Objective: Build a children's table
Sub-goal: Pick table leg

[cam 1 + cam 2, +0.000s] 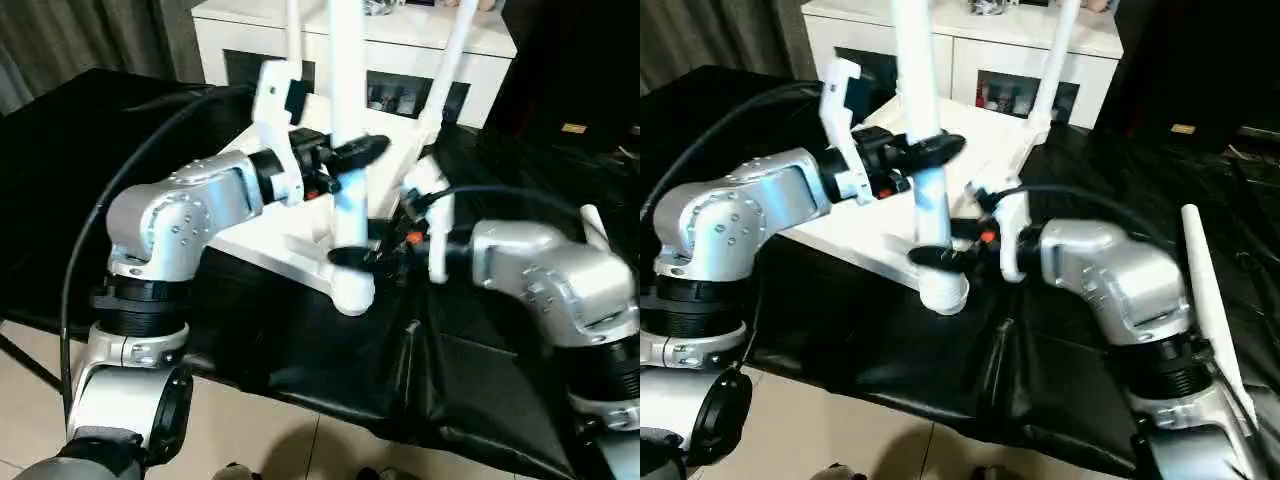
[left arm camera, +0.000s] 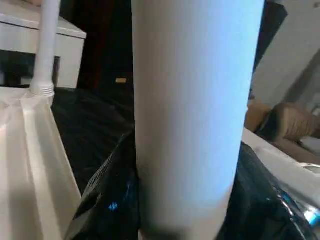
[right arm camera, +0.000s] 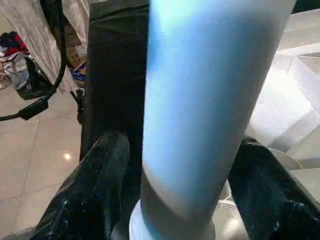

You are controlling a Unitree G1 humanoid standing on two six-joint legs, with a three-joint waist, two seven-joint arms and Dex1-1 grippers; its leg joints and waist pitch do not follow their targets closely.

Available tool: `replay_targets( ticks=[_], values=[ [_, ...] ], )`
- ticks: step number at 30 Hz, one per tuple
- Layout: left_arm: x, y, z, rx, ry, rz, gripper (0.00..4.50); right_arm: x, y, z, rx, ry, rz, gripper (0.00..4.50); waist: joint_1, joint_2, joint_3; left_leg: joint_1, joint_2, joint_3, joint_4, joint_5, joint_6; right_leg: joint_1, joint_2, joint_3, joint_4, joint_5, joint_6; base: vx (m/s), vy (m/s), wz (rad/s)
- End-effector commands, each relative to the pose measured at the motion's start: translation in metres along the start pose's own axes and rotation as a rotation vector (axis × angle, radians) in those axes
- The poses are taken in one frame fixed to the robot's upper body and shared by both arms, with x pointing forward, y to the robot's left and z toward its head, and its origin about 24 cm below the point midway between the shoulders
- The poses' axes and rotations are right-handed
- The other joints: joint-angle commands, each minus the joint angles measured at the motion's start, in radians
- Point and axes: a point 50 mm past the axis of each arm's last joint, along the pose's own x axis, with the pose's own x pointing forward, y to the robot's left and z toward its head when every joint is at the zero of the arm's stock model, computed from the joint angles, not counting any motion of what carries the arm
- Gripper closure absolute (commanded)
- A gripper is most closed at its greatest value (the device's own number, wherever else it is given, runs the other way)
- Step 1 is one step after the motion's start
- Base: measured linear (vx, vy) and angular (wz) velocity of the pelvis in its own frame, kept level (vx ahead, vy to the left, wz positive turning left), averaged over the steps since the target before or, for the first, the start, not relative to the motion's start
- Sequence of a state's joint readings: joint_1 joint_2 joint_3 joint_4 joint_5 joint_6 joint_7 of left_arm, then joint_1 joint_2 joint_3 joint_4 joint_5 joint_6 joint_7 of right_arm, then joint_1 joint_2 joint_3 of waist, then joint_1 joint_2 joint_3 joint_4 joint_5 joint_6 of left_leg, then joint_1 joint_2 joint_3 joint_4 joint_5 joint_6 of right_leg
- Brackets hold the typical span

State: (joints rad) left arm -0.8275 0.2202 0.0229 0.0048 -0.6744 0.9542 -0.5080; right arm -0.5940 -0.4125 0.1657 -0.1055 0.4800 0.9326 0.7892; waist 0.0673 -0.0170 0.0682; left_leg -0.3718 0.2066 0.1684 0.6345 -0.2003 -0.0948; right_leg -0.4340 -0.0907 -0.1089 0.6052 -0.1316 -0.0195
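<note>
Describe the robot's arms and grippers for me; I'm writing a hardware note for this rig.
Both forearms are rounded silver shells dotted with small screws, on black ribbed joint rings. White brackets sit at the wrists. The left gripper and right gripper each have two glossy black fingers, with small orange-red parts nearby. A black cable loops over the left arm.

Upright leg [image 1: 347,120] stands in tabletop's [image 1: 290,245] near corner socket [image 1: 352,290].

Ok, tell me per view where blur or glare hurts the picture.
Left wrist view: the leg looms soft, with a bluish sheen. Right wrist view: the same leg washes out pale blue, and the black fingers glint. Left eye view: the cabinet top is overexposed.
</note>
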Motion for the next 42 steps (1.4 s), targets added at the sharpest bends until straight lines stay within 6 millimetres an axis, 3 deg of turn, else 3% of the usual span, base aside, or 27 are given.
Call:
replay_targets(
  ticks=[1,3,4,15,23,25,26,32,38,39,41,42],
  values=[
    [0.002,-0.01,0.009,0.047,-0.02,-0.055,2.7,-0.001,-0.002,0.0,0.009,-0.008,-0.008,1.42,0.004,-0.008,-0.088,0.0,0.007,0.001,-0.072,-0.127,0.015,0.073,-0.04,0.038,-0.081,-0.417,-0.067,0.0,0.0,0.0],
    [0.003,-0.011,0.009,0.057,-0.022,-0.064,2.7,0.0,-0.002,-0.001,0.028,-0.012,-0.003,1.42,0.003,-0.008,-0.087,-0.001,0.007,0.001,-0.072,-0.126,0.016,0.074,-0.04,0.039,-0.079,-0.405,-0.074,0.0,0.0,0.0],
    [0.003,-0.011,0.01,0.057,-0.025,-0.065,2.7,0.0,-0.003,-0.001,0.03,-0.011,-0.002,1.7,0.003,-0.008,-0.088,-0.001,0.007,0.001,-0.072,-0.124,0.016,0.074,-0.04,0.039,-0.079,-0.4,-0.075,0.0,0.0,0.0],
    [0.003,-0.014,0.011,0.07,-0.028,-0.096,2.7,0.001,-0.002,-0.006,0.047,-0.005,0.006,2.56,0.004,-0.009,-0.088,-0.001,0.007,0.002,-0.072,-0.115,0.016,0.076,-0.041,0.041,-0.075,-0.379,-0.085,0.0,0.0,0.0],
    [0.003,-0.014,0.011,0.081,-0.033,-0.094,2.7,0.002,-0.001,-0.009,0.05,0.006,0.017,2.64,0.004,-0.008,-0.087,-0.001,0.005,0.002,-0.071,-0.125,0.014,0.075,-0.04,0.04,-0.081,-0.414,-0.069,0.0,0.0,0.0],
    [0.003,-0.011,0.01,0.1,-0.015,-0.05,2.0,0.002,-0.001,-0.009,0.049,0.001,0.012,2.64,0.003,-0.008,-0.086,0.0,0.007,0.001,-0.073,-0.129,0.013,0.074,-0.04,0.039,-0.082,-0.418,-0.066,0.0,0.0,0.0],
    [0.002,-0.011,0.007,0.056,-0.004,-0.06,2.0,0.002,-0.001,-0.008,0.052,-0.012,0.001,2.64,0.003,-0.003,-0.087,0.0,0.006,0.001,-0.072,-0.131,0.012,0.074,-0.04,0.039,-0.082,-0.415,-0.067,0.0,0.0,0.0],
    [-0.003,-0.011,0.002,0.019,0.01,-0.093,1.49,-0.001,-0.003,-0.005,0.066,-0.065,-0.047,2.64,0.003,-0.004,-0.088,-0.001,0.007,0.0,-0.073,-0.126,0.01,0.075,-0.041,0.039,-0.077,-0.392,-0.082,0.0,0.0,0.0],
    [-0.008,-0.009,0.004,-0.016,-0.02,-0.081,1.02,-0.03,-0.017,0.006,0.077,-0.171,-0.202,2.64,0.007,0.0,-0.087,0.003,0.005,0.003,-0.073,-0.125,0.006,0.074,-0.038,0.04,-0.077,-0.374,-0.09,0.0,0.0,0.0],
    [-0.008,-0.009,0.004,-0.01,-0.021,-0.079,0.73,-0.033,-0.019,0.008,0.08,-0.184,-0.223,2.64,0.01,0.004,-0.088,0.003,0.006,0.001,-0.074,-0.123,0.004,0.076,-0.038,0.04,-0.075,-0.371,-0.089,0.0,0.0,0.0],
    [-0.008,-0.006,0.004,0.01,-0.032,-0.036,0.64,-0.041,-0.026,0.011,0.078,-0.21,-0.288,2.64,0.01,0.0,-0.087,0.003,0.004,0.003,-0.073,-0.126,0.006,0.074,-0.037,0.04,-0.078,-0.373,-0.085,0.0,0.0,0.0],
    [-0.009,-0.004,0.004,0.027,-0.044,-0.004,0.6,-0.045,-0.029,0.012,0.075,-0.217,-0.326,2.64,0.009,0.004,-0.088,0.002,0.003,0.002,-0.073,-0.128,0.005,0.076,-0.035,0.038,-0.08,-0.371,-0.079,0.0,0.0,0.0]
  ],
)
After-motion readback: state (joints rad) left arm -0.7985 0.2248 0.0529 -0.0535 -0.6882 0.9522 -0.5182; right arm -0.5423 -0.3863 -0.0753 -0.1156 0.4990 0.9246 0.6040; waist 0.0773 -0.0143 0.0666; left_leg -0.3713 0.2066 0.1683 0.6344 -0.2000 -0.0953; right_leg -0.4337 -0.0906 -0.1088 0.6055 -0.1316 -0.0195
